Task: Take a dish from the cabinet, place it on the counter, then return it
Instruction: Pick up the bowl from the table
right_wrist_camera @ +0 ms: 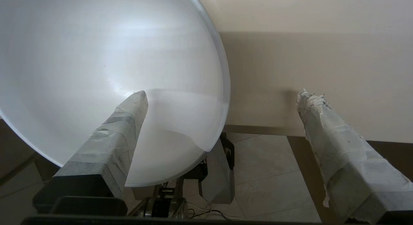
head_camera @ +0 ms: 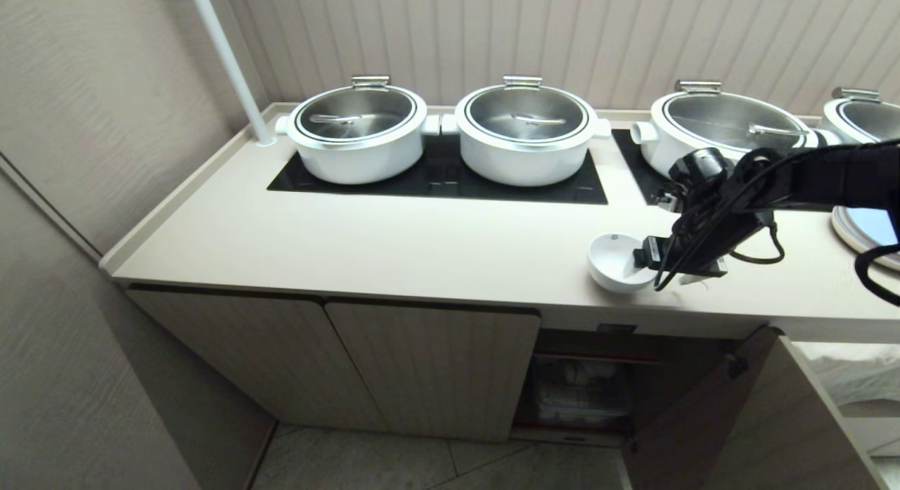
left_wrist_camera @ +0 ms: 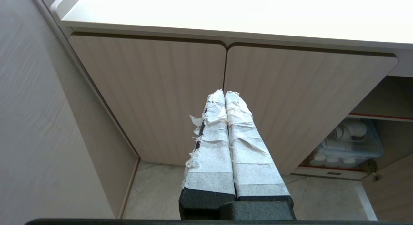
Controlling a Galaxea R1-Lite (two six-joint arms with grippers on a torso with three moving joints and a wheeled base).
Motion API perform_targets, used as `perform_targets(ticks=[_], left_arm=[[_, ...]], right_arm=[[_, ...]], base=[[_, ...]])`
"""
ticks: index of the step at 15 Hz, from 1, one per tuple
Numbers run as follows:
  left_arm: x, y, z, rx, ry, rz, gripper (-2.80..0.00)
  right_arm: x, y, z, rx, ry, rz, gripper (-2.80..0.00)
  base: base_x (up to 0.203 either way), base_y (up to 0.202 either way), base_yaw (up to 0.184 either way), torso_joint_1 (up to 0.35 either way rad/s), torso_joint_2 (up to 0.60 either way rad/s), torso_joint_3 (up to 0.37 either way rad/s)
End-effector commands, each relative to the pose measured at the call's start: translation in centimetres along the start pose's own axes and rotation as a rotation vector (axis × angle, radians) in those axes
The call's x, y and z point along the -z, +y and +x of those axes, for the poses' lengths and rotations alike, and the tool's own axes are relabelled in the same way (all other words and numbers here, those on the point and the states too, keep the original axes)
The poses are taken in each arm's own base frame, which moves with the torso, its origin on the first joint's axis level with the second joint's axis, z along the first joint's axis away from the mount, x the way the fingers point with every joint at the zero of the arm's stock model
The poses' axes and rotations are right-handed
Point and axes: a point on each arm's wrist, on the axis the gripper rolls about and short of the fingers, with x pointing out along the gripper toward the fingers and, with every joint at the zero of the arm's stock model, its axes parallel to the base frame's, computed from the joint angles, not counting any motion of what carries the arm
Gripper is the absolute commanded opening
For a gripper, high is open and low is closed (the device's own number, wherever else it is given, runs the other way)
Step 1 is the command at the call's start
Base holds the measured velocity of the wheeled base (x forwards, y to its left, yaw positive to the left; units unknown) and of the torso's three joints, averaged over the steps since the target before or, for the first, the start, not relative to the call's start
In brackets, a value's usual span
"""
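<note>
Behind the big white lidded pots runs a wall of pale vertical panelling, and a plain beige side wall closes the corner to their left. A white pole leans up from that corner, just beside the leftmost pot. Below them the floor is grey stone-look tile. Further right of the pots sits something pale and flat, perhaps a plate.
</note>
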Motion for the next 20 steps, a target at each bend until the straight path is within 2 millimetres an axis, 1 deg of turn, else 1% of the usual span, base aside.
perform_targets(ticks=[1, 16, 18, 19, 20], left_arm=[[0.0, 0.0, 0.0, -0.001, -0.001, -0.001, -2.80], [0.0, 0.0, 0.0, 0.000, -0.001, -0.001, -2.80], [0.0, 0.0, 0.0, -0.001, -0.001, -0.001, -2.80], [0.0, 0.0, 0.0, -0.001, -0.001, -0.001, -2.80], [0.0, 0.0, 0.0, -0.001, -0.001, -0.001, -2.80]], right_arm=[[0.1, 0.0, 0.3, 0.000, 0.013, 0.001, 0.00], [-0.2, 0.1, 1.5, -0.006, -0.019, 0.000, 0.00], [-0.3, 0.1, 1.3, -0.007, -0.023, 0.000, 0.00], [-0.4, 0.2, 1.2, -0.008, -0.027, 0.000, -2.80], [-0.5, 0.2, 1.2, -0.010, -0.029, 0.003, -2.80]], base=[[0.000, 0.000, 0.000, 0.000, 0.00, 0.000], [0.000, 0.000, 0.000, 0.000, 0.00, 0.000], [0.000, 0.000, 0.000, 0.000, 0.00, 0.000], [0.000, 0.000, 0.000, 0.000, 0.00, 0.000], [0.000, 0.000, 0.000, 0.000, 0.00, 0.000]])
